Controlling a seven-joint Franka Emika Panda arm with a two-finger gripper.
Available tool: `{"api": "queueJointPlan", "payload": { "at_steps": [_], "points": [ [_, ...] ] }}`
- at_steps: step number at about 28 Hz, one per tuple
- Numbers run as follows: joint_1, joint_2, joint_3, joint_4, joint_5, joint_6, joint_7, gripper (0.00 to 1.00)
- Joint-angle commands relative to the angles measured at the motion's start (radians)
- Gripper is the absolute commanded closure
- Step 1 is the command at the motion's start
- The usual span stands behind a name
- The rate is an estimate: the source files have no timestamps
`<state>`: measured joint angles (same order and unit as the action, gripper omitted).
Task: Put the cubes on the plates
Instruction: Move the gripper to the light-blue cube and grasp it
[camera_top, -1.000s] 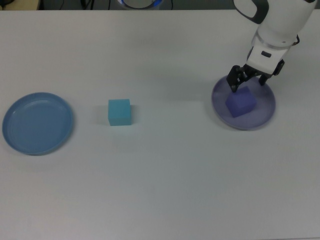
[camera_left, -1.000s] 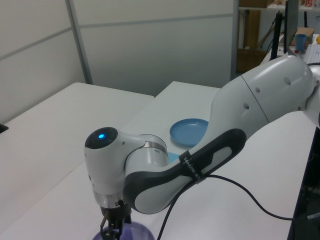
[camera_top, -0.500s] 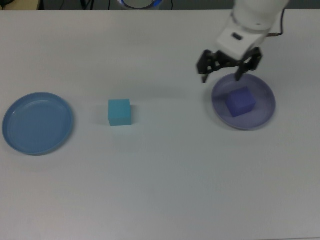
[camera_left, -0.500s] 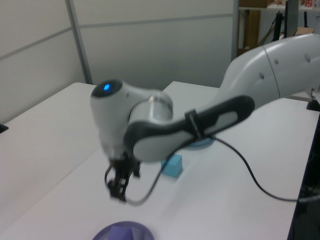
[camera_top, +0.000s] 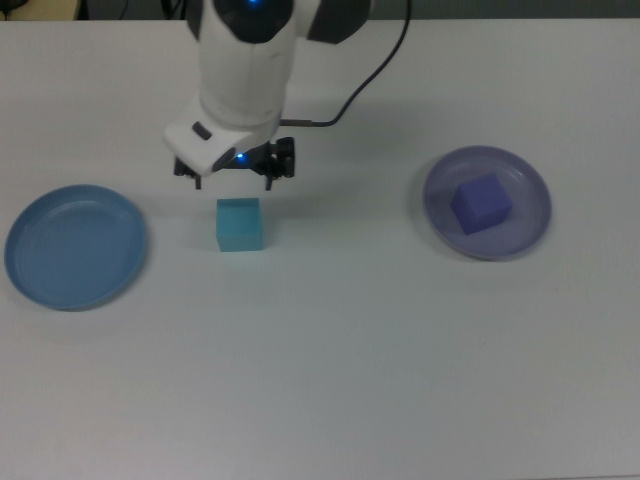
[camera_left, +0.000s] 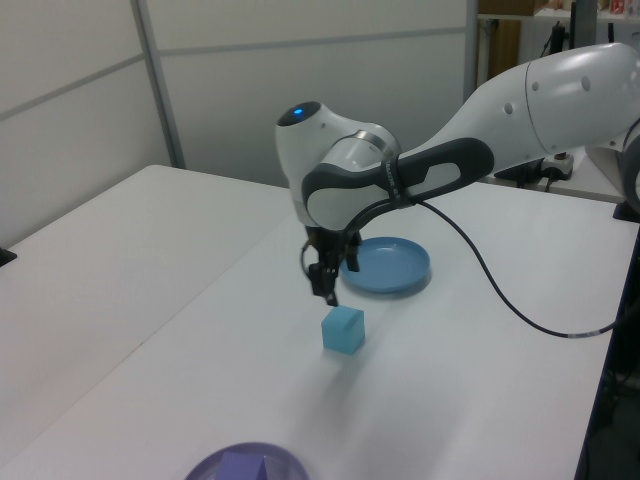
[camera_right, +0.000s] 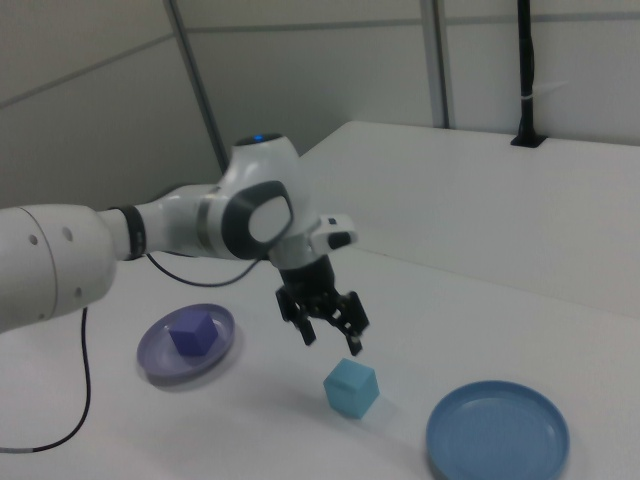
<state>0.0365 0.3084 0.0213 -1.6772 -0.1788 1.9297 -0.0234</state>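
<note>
Change: the two-finger gripper (camera_top: 232, 178) has left the pale lavender round plastic plate (camera_top: 524, 232) and crossed the white table (camera_top: 350, 350) towards the top view's left; half a second ago it hung by that plate's rim.
Arm pose: the white Franka arm (camera_left: 520, 110) reaches in from the left view's right, wrist bent downward, gripper pointing at the table.
Claw: fingers spread wide, holding nothing, above and just beside the small light cyan matte cube (camera_top: 240, 223), not touching it.
Cyan cube: on the bare table, between the two plates, nearer the medium blue round plastic plate (camera_top: 75, 246).
Lavender plate: holds the small purple-blue matte cube (camera_top: 481, 204), which sits near its middle.
Blue plate: at the top view's left, well apart from the lavender one, with nothing in it.
</note>
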Motion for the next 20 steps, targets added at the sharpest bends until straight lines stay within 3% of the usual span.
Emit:
{"api": "queueJointPlan", "payload": {
  "at_steps": [1,3,5,10,20],
  "points": [
    [-0.006,0.004,0.005,-0.039,0.010,0.045,-0.076,0.00],
    [-0.007,0.004,0.005,-0.047,0.012,0.045,-0.095,0.00],
    [-0.026,0.004,0.006,-0.059,0.047,0.045,-0.186,0.00],
    [-0.046,0.026,0.003,-0.059,0.185,0.055,-0.323,0.00],
    [-0.076,0.057,0.002,-0.064,0.185,0.103,-0.267,0.00]
  ]
}}
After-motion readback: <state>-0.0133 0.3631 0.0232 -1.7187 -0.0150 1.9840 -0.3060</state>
